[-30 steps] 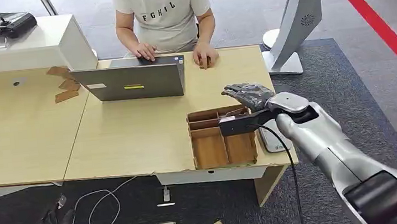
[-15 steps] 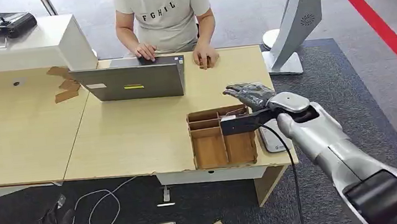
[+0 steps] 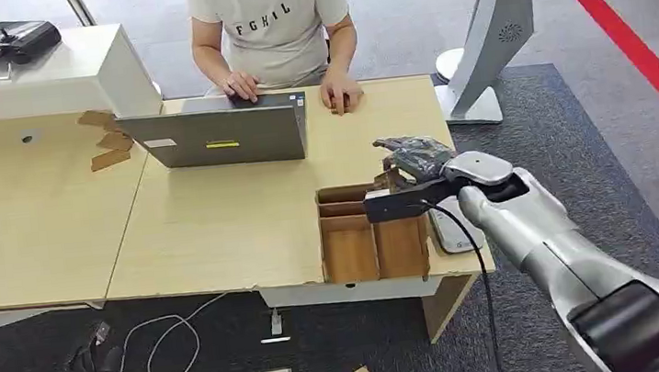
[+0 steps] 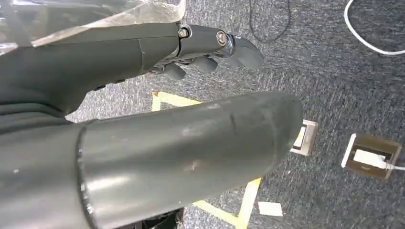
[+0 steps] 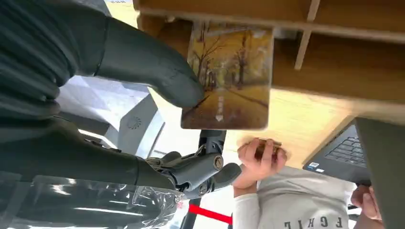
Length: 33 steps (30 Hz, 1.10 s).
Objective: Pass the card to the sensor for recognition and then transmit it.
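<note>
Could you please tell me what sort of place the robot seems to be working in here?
Probably an office or reception-style test area: a person types on a laptop at a wooden desk, grey carpet covers the floor, and a white kiosk stand stands beside the desk.

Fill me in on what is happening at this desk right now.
The robot's right hand is at the far corner of the brown cardboard divider box near the edge of the light wooden desk. It pinches a card printed with an autumn tree scene against its thumb, right beside the box. The flat white sensor pad lies next to the box, untouched. A person in a white T-shirt types on a grey laptop. The left hand hangs over the carpet.
</note>
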Each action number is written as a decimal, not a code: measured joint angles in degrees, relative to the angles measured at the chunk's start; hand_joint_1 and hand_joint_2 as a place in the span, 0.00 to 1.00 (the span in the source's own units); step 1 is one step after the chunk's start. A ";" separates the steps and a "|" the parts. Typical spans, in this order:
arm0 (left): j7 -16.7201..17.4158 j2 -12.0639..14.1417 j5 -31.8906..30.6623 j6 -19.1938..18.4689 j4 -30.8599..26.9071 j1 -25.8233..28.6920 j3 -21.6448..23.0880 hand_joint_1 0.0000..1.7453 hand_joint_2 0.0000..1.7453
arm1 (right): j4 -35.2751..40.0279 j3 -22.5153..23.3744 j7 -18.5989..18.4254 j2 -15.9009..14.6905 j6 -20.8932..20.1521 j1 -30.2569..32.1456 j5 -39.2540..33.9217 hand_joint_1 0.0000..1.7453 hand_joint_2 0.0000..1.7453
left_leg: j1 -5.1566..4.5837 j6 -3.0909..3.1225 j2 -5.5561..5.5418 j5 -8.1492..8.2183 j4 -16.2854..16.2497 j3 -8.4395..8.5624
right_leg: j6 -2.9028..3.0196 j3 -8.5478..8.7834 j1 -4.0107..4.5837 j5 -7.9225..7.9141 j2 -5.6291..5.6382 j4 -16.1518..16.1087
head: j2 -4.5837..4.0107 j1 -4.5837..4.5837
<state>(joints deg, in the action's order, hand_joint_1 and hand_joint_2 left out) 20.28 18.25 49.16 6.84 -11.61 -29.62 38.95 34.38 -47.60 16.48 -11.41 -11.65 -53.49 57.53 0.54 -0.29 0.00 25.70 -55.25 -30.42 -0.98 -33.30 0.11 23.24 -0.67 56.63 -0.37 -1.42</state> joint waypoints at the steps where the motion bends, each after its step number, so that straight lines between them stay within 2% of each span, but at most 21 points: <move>1: -0.09 -0.02 -0.18 0.00 0.00 0.00 -0.02 0.00 0.00 | 0.00 0.00 0.09 0.00 0.00 0.03 -0.02 1.00 1.00 | 0.00 0.00 0.00 0.00 0.00 0.00 | 0.00 0.00 0.00 0.00 0.00 0.00 | 0.00 0.00; 23: -0.59 -0.26 -0.92 0.26 -0.04 0.51 -2.51 0.00 0.00 | -0.02 -0.04 0.77 0.07 0.24 0.10 -0.37 1.00 1.00 | 0.00 0.00 0.00 0.00 0.00 0.00 | 0.00 0.00 0.00 0.00 0.00 0.00 | 0.00 0.02; 33: -0.41 -0.55 -3.94 0.00 -0.11 0.41 -2.78 0.00 0.00 | -0.26 -0.02 1.49 0.07 4.00 0.46 -0.79 1.00 1.00 | 0.00 0.00 0.00 0.00 0.00 -0.01 | 0.00 -0.02 0.00 0.00 0.00 0.00 | 0.00 0.00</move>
<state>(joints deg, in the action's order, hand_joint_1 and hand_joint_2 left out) 19.87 17.71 45.22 6.84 -11.72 -29.21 36.17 34.12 -47.63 17.97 -11.34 -7.65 -53.03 56.74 0.54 -0.29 -0.01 25.70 -55.25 -30.43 -0.98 -33.31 0.12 23.25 -0.67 56.63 -0.37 -1.42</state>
